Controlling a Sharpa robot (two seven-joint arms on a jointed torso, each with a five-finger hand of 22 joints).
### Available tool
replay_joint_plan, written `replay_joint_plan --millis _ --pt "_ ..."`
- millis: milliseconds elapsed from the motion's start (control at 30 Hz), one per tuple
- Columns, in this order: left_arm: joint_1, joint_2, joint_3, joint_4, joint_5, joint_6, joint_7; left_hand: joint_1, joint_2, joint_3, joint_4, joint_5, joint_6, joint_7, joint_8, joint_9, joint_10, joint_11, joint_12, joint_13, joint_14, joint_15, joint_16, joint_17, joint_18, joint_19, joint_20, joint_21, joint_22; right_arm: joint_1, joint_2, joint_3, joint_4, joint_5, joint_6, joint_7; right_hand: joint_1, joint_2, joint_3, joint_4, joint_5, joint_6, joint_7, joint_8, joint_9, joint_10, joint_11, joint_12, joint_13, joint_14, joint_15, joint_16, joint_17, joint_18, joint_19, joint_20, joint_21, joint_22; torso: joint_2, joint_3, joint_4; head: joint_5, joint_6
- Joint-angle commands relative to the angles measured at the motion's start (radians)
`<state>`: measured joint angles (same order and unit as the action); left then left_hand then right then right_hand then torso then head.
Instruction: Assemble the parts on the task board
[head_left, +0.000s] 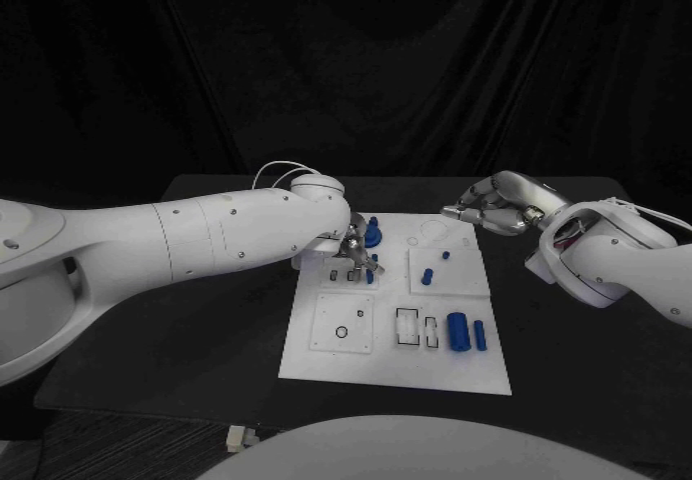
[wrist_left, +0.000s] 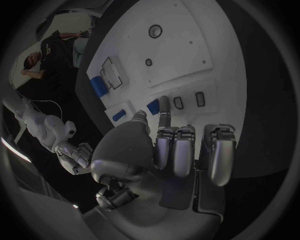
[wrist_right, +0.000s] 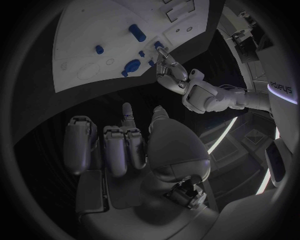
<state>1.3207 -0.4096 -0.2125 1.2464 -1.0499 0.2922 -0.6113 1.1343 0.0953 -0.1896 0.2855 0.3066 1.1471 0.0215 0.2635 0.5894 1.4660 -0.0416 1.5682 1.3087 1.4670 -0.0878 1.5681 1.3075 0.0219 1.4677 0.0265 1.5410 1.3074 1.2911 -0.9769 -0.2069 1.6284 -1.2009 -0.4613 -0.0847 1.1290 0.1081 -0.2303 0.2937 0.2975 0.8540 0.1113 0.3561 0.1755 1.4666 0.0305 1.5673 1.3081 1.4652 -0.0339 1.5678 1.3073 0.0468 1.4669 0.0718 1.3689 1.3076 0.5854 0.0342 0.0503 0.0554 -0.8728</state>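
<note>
The white task board (head_left: 389, 345) lies in the middle of the black table. My left hand (head_left: 352, 256) is low over its far left section. In the left wrist view the thumb and one finger (wrist_left: 164, 106) pinch a small blue part (wrist_left: 152, 106) that stands on the board beside two empty slots (wrist_left: 189, 100), while the other fingers are curled. My right hand (head_left: 490, 207) hovers off the board's far right corner with its fingers curled in and nothing in them. A blue upright part (head_left: 372, 231) stands just behind the left hand.
Two small blue pegs (head_left: 446, 256) (head_left: 431, 274) stand on the far right section. A thick blue cylinder (head_left: 457, 331) and a thin one (head_left: 479, 335) lie at the near right, beside outlined slots (head_left: 410, 327). The table edge runs close to the board's front.
</note>
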Motion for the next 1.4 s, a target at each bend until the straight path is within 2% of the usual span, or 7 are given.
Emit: replay_joint_plan --millis 33,467,567,600,667,733,1400 --pt "0.001 0.006 0.001 -0.007 0.002 0.007 -0.002 0.005 0.004 0.003 0.001 -0.004 0.003 -0.003 0.005 0.001 0.105 -0.009 0.003 0.262 0.104 -0.008 0.003 0.263 -0.010 0.071 -0.007 0.001 0.227 -0.002 -0.001 0.001 0.001 -0.002 0.005 -0.013 0.004 0.000 -0.005 -0.002 0.006 0.007 -0.001 0.004 0.002 0.104 0.003 0.004 0.263 0.105 0.002 0.003 0.262 0.006 0.002 0.006 -0.007 0.192 0.000 -0.0001 0.0001 -0.002 0.000" --pt "-0.001 0.024 0.001 -0.035 0.002 0.023 -0.005 0.012 0.007 0.007 -0.004 -0.020 0.006 -0.005 0.006 0.008 0.105 -0.011 0.003 0.262 0.104 -0.009 0.003 0.263 -0.010 0.070 -0.008 0.000 0.226 -0.002 0.000 0.001 0.001 -0.002 0.008 -0.014 0.004 0.000 -0.006 -0.002 0.008 0.008 -0.001 0.005 0.002 0.104 0.003 0.004 0.263 0.105 0.001 0.002 0.262 0.006 0.001 0.006 -0.008 0.192 0.001 -0.0003 0.0002 -0.001 0.000" --pt "-0.001 0.027 0.001 -0.039 0.002 0.030 -0.004 0.032 0.006 0.015 -0.015 -0.021 0.008 -0.007 0.007 0.013 0.105 -0.013 0.003 0.262 0.104 -0.010 0.003 0.263 -0.009 0.068 -0.009 -0.002 0.225 -0.002 0.000 0.001 0.000 -0.002 0.009 -0.014 0.004 0.000 -0.006 -0.002 0.008 0.008 -0.001 0.005 0.002 0.104 0.003 0.004 0.263 0.105 0.001 0.002 0.262 0.006 0.001 0.006 -0.008 0.192 0.001 -0.0005 0.0001 -0.002 0.000" --pt "-0.001 0.028 0.001 -0.040 0.002 0.033 -0.004 0.041 0.005 0.018 -0.020 -0.030 0.010 -0.008 0.008 0.016 0.105 -0.013 0.003 0.262 0.104 -0.011 0.003 0.263 -0.009 0.068 -0.010 -0.002 0.224 -0.002 0.000 0.001 0.000 -0.002 0.009 -0.014 0.005 0.001 -0.007 -0.002 0.009 0.008 -0.001 0.006 0.002 0.104 0.003 0.004 0.263 0.105 0.001 0.002 0.260 0.007 0.000 0.006 -0.011 0.191 0.001 -0.0005 0.0001 -0.003 0.000" --pt "-0.001 0.028 0.001 -0.042 0.002 0.036 -0.004 0.049 0.008 0.026 -0.023 -0.080 0.010 -0.008 0.006 0.021 0.105 -0.015 0.003 0.262 0.104 -0.012 0.003 0.263 -0.009 0.069 -0.012 -0.002 0.225 -0.002 -0.001 0.001 0.000 -0.002 0.009 -0.014 0.005 0.001 -0.007 -0.002 0.009 0.008 -0.001 0.006 0.002 0.104 0.003 0.004 0.263 0.105 0.001 0.002 0.260 0.007 0.000 0.006 -0.011 0.191 0.000 -0.0006 0.0000 -0.003 0.000" --pt "-0.001 0.029 0.001 -0.043 0.002 0.038 -0.004 0.048 0.008 0.027 -0.021 -0.088 0.011 -0.008 0.006 0.022 0.105 -0.014 0.003 0.262 0.104 -0.013 0.003 0.263 -0.009 0.069 -0.012 -0.002 0.225 -0.002 -0.001 0.001 0.000 -0.002 0.009 -0.013 0.005 0.001 -0.007 -0.002 0.009 0.008 -0.001 0.006 0.002 0.104 0.003 0.004 0.263 0.105 0.001 0.002 0.260 0.007 0.000 0.006 -0.011 0.191 0.000 -0.0003 0.0000 -0.003 0.000" --pt "-0.003 0.041 0.001 -0.054 0.002 0.048 0.001 0.048 0.009 0.029 -0.021 -0.092 0.012 -0.008 0.006 0.023 0.105 -0.015 0.003 0.262 0.104 -0.013 0.003 0.263 -0.009 0.068 -0.012 -0.003 0.224 -0.002 -0.002 0.001 -0.001 -0.002 0.009 -0.011 0.005 0.002 -0.008 -0.003 0.009 0.009 -0.002 0.006 0.003 0.104 0.002 0.004 0.263 0.104 0.001 0.001 0.258 0.008 -0.001 0.005 -0.013 0.190 0.000 -0.0003 -0.0001 -0.005 0.000"
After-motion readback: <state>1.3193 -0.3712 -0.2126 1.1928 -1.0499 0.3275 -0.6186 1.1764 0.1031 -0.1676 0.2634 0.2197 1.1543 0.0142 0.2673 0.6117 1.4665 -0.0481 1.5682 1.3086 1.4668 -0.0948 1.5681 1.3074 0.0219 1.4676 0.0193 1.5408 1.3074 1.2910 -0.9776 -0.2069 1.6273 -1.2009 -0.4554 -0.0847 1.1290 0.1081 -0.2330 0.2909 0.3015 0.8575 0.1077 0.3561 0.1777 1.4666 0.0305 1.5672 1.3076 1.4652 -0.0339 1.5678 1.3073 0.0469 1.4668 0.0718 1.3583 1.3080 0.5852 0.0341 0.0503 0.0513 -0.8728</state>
